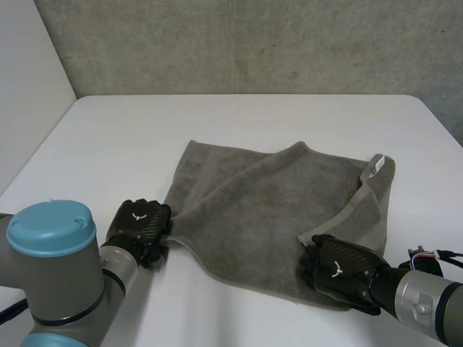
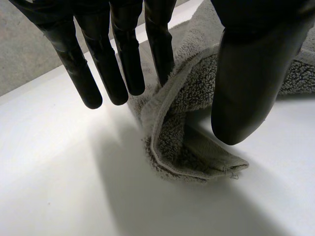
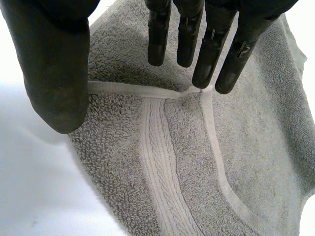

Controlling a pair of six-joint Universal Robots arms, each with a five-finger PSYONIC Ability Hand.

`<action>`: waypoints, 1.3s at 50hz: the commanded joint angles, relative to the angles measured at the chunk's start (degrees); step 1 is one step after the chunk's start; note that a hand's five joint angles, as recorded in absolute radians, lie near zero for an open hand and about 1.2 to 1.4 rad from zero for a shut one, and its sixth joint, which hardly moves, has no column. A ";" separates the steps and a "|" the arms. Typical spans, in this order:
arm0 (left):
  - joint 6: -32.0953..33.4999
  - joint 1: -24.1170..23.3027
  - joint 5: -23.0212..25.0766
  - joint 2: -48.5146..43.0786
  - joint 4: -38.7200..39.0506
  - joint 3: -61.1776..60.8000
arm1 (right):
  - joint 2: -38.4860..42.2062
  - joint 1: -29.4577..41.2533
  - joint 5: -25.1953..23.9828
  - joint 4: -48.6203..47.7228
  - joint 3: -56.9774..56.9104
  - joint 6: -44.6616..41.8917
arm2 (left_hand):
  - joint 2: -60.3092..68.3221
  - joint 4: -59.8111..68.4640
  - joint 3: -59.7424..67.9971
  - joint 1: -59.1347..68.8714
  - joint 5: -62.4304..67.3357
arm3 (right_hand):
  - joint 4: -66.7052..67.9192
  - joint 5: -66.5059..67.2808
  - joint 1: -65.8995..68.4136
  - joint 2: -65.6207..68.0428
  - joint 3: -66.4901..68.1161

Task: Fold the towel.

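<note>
White table as work surface. Nearest the camera: left arm and right arm, both low at the near edge.

Left hand: reads open. Fingers straight, thumb well apart from them. Between thumb and fingers, on the table: bunched corner of grey towel, hem doubled over on itself. One fingertip touching that hem.

Right hand: also open, with straight fingers and thumb spread wide. Palm over the towel's other near corner. At its fingertips: tip of a turned-over flap, two hems meeting in a point. Under the palm: woven band running along the flap. Thumb tip over the flap's edge, contact unclear.

Between the two hands: towel's near edge flat on the table.

Beyond the hands: rest of towel spread out, rumpled, with a diagonal crease beyond the left hand. Flap strip running from the right hand's fingertips away to the far corner. White label sticking up at that far corner, well beyond the right hand. Fold not yet done.

Farthest back: more table, then rough grey wall, plus white side panel beyond the left hand.
</note>
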 commanded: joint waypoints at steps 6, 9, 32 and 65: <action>0.00 0.00 0.00 0.18 0.00 -0.08 | 0.13 -0.67 -1.00 -0.03 0.37 -0.89 | -1.85 -1.79 -1.89 -1.54 -0.37 | 4.52 3.88 4.98 5.47 4.60; 0.00 0.00 0.00 0.18 0.00 -0.08 | 0.13 -1.55 -0.92 0.06 0.46 -0.97 | -2.02 -1.95 -2.06 -1.71 -0.54 | 4.87 4.22 5.32 5.82 4.94; 0.00 -0.09 0.00 0.18 0.00 -0.08 | 0.83 -5.94 -2.06 -0.21 1.16 -1.94 | -2.02 -1.95 -2.06 -1.71 -0.54 | 13.59 12.94 14.04 14.54 13.66; 0.00 0.53 -0.08 1.24 0.00 -0.08 | -2.60 -7.43 2.66 -6.78 -19.92 42.21 | -2.02 -1.95 -2.06 -1.71 -0.54 | 53.08 52.44 53.54 54.03 53.16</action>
